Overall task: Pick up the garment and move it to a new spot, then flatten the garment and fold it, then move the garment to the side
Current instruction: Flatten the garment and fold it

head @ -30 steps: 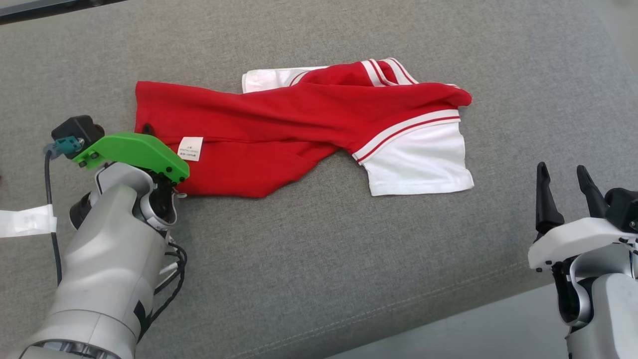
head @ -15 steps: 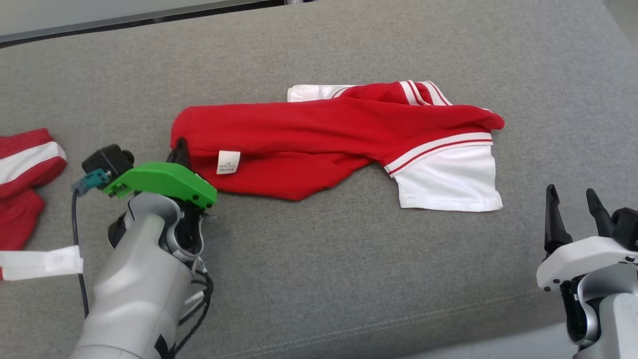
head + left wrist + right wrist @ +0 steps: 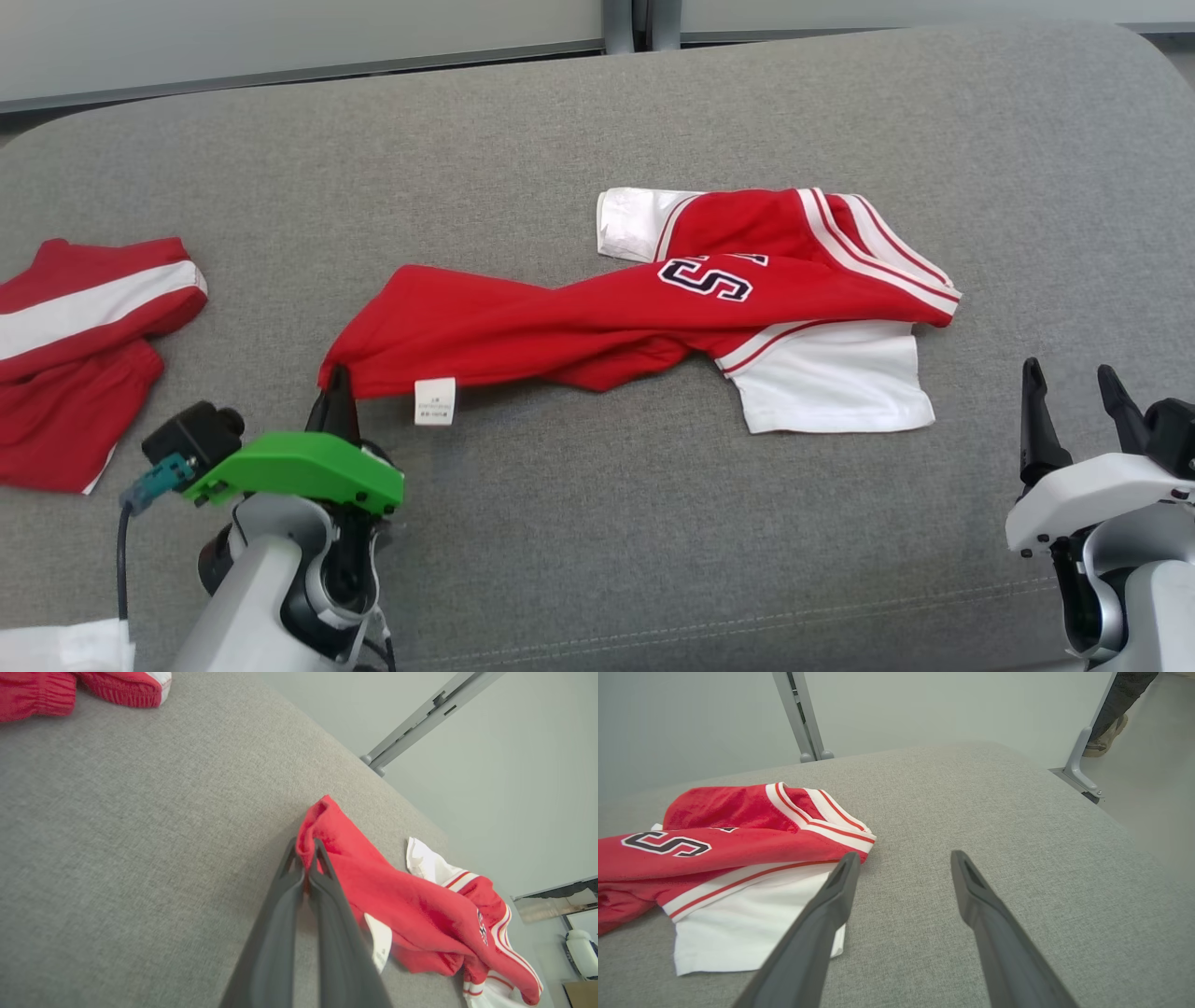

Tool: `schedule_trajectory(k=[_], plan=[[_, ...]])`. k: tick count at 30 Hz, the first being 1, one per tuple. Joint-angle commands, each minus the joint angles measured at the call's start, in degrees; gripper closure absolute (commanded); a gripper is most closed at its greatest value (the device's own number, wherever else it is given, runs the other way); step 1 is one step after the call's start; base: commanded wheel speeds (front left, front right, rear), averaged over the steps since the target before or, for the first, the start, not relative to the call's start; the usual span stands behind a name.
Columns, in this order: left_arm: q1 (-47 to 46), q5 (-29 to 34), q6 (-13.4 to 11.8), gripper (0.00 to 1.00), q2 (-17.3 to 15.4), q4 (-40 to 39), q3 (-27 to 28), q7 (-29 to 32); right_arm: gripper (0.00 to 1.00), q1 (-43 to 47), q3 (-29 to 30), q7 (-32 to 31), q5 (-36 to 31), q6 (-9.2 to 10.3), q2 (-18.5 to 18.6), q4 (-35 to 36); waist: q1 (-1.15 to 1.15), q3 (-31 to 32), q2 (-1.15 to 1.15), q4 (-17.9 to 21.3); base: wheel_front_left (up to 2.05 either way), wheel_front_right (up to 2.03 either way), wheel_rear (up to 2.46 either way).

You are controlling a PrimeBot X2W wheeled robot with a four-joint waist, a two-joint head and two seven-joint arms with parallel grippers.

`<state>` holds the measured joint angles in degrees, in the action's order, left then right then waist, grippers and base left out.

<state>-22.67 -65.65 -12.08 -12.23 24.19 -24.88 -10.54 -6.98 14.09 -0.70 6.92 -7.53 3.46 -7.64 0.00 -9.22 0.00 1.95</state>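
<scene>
Presently, one red-and-white knit garment (image 3: 597,317) lies crumpled on the grey woven cushion (image 3: 653,541), stretching from the left gripper (image 3: 338,385) out toward the right gripper (image 3: 1069,373). The left claw's two dark fingers are pressed together, pinching the garment's red corner at their tips. One white care label (image 3: 435,401) hangs just beside them. The right claw stands spread and touches nothing, and the garment's white sleeve panel lies near its inner finger. The fabric is soft, with striped trim and a dark, white-outlined letter. One spare garment (image 3: 75,345), red with a white band, lies well outside the left claw. Beyond the round-cornered cushion stand a pale wall (image 3: 280,33) and grey metal posts (image 3: 639,23).
</scene>
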Motion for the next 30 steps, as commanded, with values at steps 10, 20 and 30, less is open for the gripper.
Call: schedule_trajectory(k=[10, 20, 30], plan=[[8.3, -0.89, -4.37, 0.54, 0.41, -5.14, 0.18, -1.15, 0.0, 0.12, -1.36, -0.38, 0.55, 0.08, 0.01, -0.73, 0.0, -0.26, 0.0, 1.33, 0.0, 0.0, 0.0], [6.02, 0.08, -1.96, 0.0, 1.67, 6.84, 0.84, -2.94, 0.0, -0.21, -2.45, -0.18, 0.79, 0.08, -0.12, -1.14, 0.0, -0.26, 0.0, 2.39, 0.0, 0.0, 0.0], [7.89, 9.55, -0.59, 0.0, -1.51, 4.78, 1.44, -4.67, 0.0, 0.87, -2.1, 0.62, -0.06, 0.08, 0.17, -0.1, 0.0, 1.34, 0.0, 1.73, 0.0, 0.0, 0.0]])
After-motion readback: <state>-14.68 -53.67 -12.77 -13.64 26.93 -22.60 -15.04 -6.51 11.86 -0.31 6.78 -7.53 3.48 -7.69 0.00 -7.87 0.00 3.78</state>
